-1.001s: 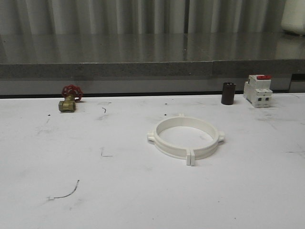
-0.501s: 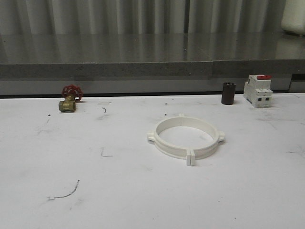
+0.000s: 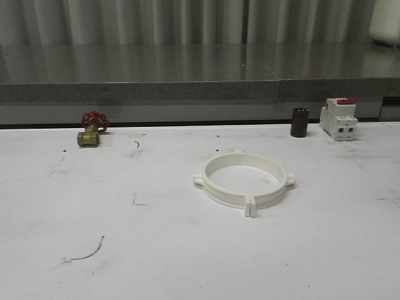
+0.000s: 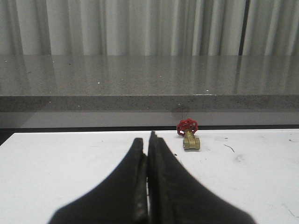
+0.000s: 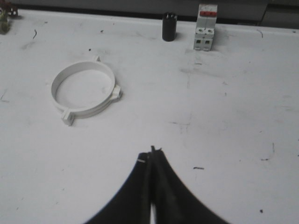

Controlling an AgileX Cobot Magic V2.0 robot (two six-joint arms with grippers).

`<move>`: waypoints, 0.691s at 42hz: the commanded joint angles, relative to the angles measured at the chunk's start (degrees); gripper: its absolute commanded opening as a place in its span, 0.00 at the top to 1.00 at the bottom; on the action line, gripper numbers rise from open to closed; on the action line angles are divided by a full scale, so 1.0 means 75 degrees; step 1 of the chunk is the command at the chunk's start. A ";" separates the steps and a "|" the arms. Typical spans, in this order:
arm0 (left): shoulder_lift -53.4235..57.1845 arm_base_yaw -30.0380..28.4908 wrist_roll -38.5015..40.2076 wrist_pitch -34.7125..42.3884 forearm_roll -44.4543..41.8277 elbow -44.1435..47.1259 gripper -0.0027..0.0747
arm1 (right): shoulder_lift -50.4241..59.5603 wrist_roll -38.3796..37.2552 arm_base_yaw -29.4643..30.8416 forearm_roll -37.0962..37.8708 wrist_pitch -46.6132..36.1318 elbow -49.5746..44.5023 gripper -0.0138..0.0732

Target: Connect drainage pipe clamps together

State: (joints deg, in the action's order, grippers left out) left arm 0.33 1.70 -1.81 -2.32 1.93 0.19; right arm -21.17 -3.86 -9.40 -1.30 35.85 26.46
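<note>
The two white drainage pipe clamps (image 3: 244,180) lie flat on the white table as one closed ring, their end tabs meeting at the front and back. In the right wrist view the ring of drainage pipe clamps (image 5: 84,92) rests well away from my right gripper (image 5: 152,152), which is shut with nothing between its black fingers. My left gripper (image 4: 148,141) is shut too and holds nothing; it points toward the brass valve.
A brass valve with a red handwheel (image 3: 91,129) stands at the back left, also visible as the valve (image 4: 188,134). A dark cylinder (image 3: 299,122) and a white breaker with red top (image 3: 339,118) stand at the back right. A grey ledge (image 3: 187,90) runs behind the table.
</note>
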 commanded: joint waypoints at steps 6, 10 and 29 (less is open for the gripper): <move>0.0079 -0.0021 0.0001 0.0655 0.0078 0.0184 0.99 | 0.1497 0.0024 0.0503 0.0174 -0.3242 -0.1819 0.98; 0.0079 -0.0021 0.0001 0.0655 0.0078 0.0184 0.99 | 0.2237 0.0024 0.0629 0.0174 -0.4167 -0.2761 0.98; 0.0069 -0.0021 0.0001 0.0665 0.0078 0.0184 0.99 | 0.3033 0.0024 0.0974 0.0174 -0.5249 -0.3700 0.98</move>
State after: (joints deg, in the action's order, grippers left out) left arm 0.33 1.70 -1.81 -2.22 1.93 0.19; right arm 0.61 -3.86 -2.40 -0.49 1.92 -1.56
